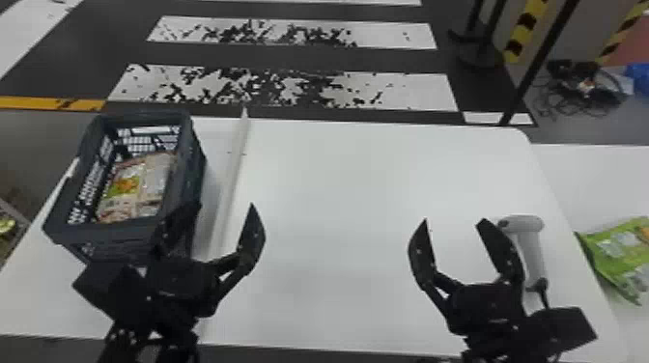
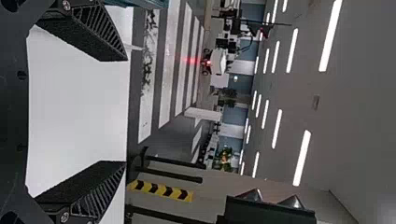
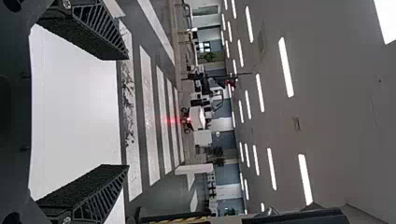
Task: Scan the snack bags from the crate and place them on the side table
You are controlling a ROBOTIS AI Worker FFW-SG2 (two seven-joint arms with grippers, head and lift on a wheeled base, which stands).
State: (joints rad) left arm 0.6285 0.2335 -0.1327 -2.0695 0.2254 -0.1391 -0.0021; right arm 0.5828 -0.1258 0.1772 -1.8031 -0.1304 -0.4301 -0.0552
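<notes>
In the head view, the dark crate (image 1: pixel 186 193) stands at the table's left with snack bags (image 1: pixel 137 186) lying inside. My left gripper (image 1: pixel 219 212) is open, beside the crate's near right corner, holding nothing. My right gripper (image 1: pixel 451 222) stands open and unloaded just left of the white scanner (image 1: pixel 532 251), which partly lies behind its arm. A green snack bag (image 1: pixel 620 253) rests on the side table (image 1: pixel 599 178) at the right. In the left wrist view, the left gripper (image 2: pixel 123 111) has its fingers wide apart. The right wrist view shows the right gripper (image 3: pixel 126 112) likewise spread.
The white table (image 1: pixel 338 193) spans the middle, with a raised pale strip (image 1: pixel 232 178) running along it right of the crate. Beyond its far edge are a striped floor, black stands and yellow-black posts (image 1: pixel 524 31). Cables lie on the floor at the far right.
</notes>
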